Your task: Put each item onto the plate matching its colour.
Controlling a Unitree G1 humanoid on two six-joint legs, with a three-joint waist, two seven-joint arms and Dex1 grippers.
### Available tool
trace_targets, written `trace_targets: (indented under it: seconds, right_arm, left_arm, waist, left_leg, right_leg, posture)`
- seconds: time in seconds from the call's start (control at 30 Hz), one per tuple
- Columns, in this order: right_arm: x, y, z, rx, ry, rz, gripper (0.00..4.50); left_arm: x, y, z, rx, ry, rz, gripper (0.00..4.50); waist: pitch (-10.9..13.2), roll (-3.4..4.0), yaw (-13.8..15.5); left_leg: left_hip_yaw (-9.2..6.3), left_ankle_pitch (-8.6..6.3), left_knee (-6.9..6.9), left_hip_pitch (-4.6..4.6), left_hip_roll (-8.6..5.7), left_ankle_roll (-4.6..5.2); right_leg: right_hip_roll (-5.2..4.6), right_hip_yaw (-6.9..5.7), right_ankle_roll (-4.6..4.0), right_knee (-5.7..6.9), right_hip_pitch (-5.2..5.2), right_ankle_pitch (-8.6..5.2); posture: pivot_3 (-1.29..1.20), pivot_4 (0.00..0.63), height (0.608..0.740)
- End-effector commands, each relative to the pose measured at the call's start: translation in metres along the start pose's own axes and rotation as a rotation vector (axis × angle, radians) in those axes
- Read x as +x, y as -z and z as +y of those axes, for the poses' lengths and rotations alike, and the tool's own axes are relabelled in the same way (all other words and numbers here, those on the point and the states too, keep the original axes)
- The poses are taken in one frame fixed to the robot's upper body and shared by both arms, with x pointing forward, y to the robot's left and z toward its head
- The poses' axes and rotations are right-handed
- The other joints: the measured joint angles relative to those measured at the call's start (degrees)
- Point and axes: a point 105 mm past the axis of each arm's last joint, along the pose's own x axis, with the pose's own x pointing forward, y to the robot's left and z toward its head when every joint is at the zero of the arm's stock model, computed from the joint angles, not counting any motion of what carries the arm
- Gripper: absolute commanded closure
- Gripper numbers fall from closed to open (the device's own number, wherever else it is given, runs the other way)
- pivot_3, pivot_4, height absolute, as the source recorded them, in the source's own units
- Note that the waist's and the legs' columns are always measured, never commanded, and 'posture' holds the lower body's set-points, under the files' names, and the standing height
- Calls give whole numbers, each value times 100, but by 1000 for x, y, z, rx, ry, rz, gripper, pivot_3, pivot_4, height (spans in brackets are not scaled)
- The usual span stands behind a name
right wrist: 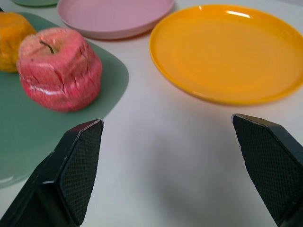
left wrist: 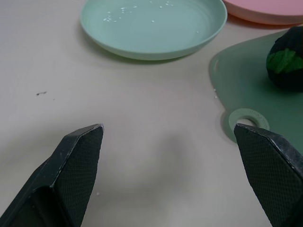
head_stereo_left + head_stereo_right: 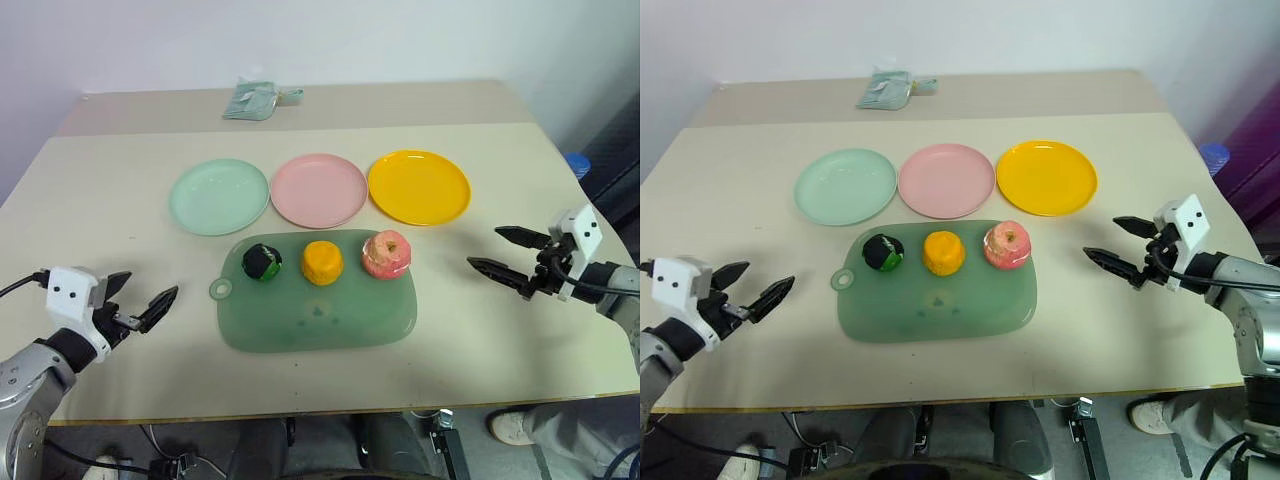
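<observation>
Three items sit in a row on the translucent green board (image 3: 330,320): a dark green and black ball (image 3: 262,262), an orange lump (image 3: 322,262) and a pink-red apple (image 3: 386,254). Behind the board lie the mint green plate (image 3: 219,196), the pink plate (image 3: 319,190) and the yellow-orange plate (image 3: 419,186), all bare. My left gripper (image 3: 140,300) hovers open over the table left of the board, holding nothing. To the right of the board my right gripper (image 3: 505,252) is open and holds nothing, pointing toward the apple (image 1: 59,68).
A small pale green packet (image 3: 255,99) lies at the table's far edge. The board's ring tab (image 3: 221,290) points toward my left gripper. A blue object (image 3: 578,163) sits beyond the table's right edge.
</observation>
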Motion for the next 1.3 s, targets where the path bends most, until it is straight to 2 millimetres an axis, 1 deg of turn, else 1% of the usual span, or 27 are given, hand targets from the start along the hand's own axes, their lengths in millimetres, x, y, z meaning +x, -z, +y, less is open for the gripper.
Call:
trace_targets:
  seconds: [0.03, 0.2, 0.37, 0.47, 0.57, 0.6, 0.63, 0.77, 0.8, 0.9, 0.93, 1.0, 1.07, 1.2, 1.3]
  right_arm:
    - [6, -7, 0, -12, -22, -17, 67]
    - [12, -18, -12, -26, 40, -45, 67]
    - [11, -20, -22, -24, 121, -52, 67]
    - [12, -22, -21, -48, 152, -62, 67]
    - [10, -24, -15, -63, 159, -77, 67]
    - [9, -24, -11, -53, 147, -84, 67]
    - [10, -25, -5, -45, 135, -90, 67]
    - [1, -28, 22, -53, 75, -88, 67]
    - [-1, -28, 29, -48, 59, -85, 67]
    - [-8, -24, 57, -27, -50, -57, 67]
    - [-10, -23, 63, -20, -73, -49, 67]
    - [-13, -18, 81, -16, -133, -26, 67]
    - [-12, -18, 97, -10, -179, -21, 67]
    - [-9, -15, 128, -15, -272, -2, 67]
    - [-6, -16, 139, -9, -290, -16, 67]
  left_arm:
    - [-5, -11, 2, 24, -28, -43, 0]
    - [1, -14, -3, 4, -27, -71, 0]
    - [12, -21, -8, -8, 0, -102, 0]
    - [22, -31, -9, -43, 11, -156, 0]
    - [44, -42, -22, -71, 85, -193, 0]
    - [50, -44, -25, -74, 110, -198, 0]
    - [51, -44, -25, -75, 122, -198, 0]
    - [78, -62, -48, -56, 296, -223, 0]
    - [81, -64, -52, -50, 335, -219, 0]
    - [86, -69, -78, -2, 520, -191, 0]
    - [87, -70, -83, 9, 558, -185, 0]
    - [93, -65, -98, 88, 645, -139, 0]
    - [100, -58, -106, 172, 693, -87, 0]
    - [117, -43, -113, 283, 736, 3, 0]
    - [126, -31, -114, 344, 740, 66, 0]
  waist:
    - [0, -1, 0]
    - [0, -1, 8]
    - [0, -1, 10]
    - [0, -1, 12]
    - [-1, 0, 29]
    - [-1, 0, 30]
    - [-1, 0, 19]
    - [-1, 1, 26]
    - [-1, 1, 20]
    - [-1, 1, 11]
    - [-1, 1, 4]
    - [-1, 1, 0]
    - [-1, 1, 8]
    - [-1, 0, 4]
    - [-1, -1, 3]
  left_leg:
    - [0, 0, 0, 0, -1, 0]
    - [-1, 0, 1, -1, -2, 0]
    - [-3, 0, 2, -1, -7, 0]
    - [-3, 0, 2, -1, -8, 0]
    - [-3, 0, 3, -1, -11, 0]
    - [-7, 0, 3, -2, -14, 0]
    - [-8, 0, 4, -4, -16, 0]
    - [-12, 0, 5, -6, -14, 0]
    - [-13, 0, 6, -6, -15, 0]
    - [-12, 0, 6, -5, -16, 0]
    - [-12, 0, 5, -5, -16, 0]
    - [-9, 0, 6, -4, -15, 0]
    - [-11, 0, 6, -3, -16, 0]
    - [-12, 0, 7, 0, -17, 0]
    - [-13, 0, 7, -1, -17, 0]
  right_leg:
    - [-1, 0, 0, 0, 0, 0]
    - [-1, 0, 0, 0, 0, 0]
    - [-1, -1, 0, 0, 1, 0]
    - [0, -1, 1, 0, 1, 0]
    - [0, -1, 1, 1, 1, 1]
    - [0, -2, 2, 3, 1, 1]
    - [0, -3, 2, 2, 2, 1]
    - [7, -6, 2, 2, -1, 1]
    - [6, -6, 2, 4, 1, 1]
    - [7, -6, 2, 2, 2, 1]
    - [8, -6, 2, 2, 2, 0]
    - [9, -4, 3, 1, 2, 1]
    - [11, -5, 3, 3, 4, 1]
    - [13, -5, 3, 2, 9, 0]
    - [14, -6, 3, 2, 8, 0]
  posture:
    - [0, 150, 740]
    - [0, 150, 740]
    - [0, 150, 740]
    - [0, 150, 740]
    - [0, 150, 740]
    - [0, 150, 740]
    - [0, 150, 740]
    - [0, 150, 740]
    - [0, 150, 740]
    - [0, 150, 740]
    - [0, 150, 740]
    - [0, 150, 740]
    - [0, 150, 740]
    - [0, 150, 740]
    - [0, 150, 740]
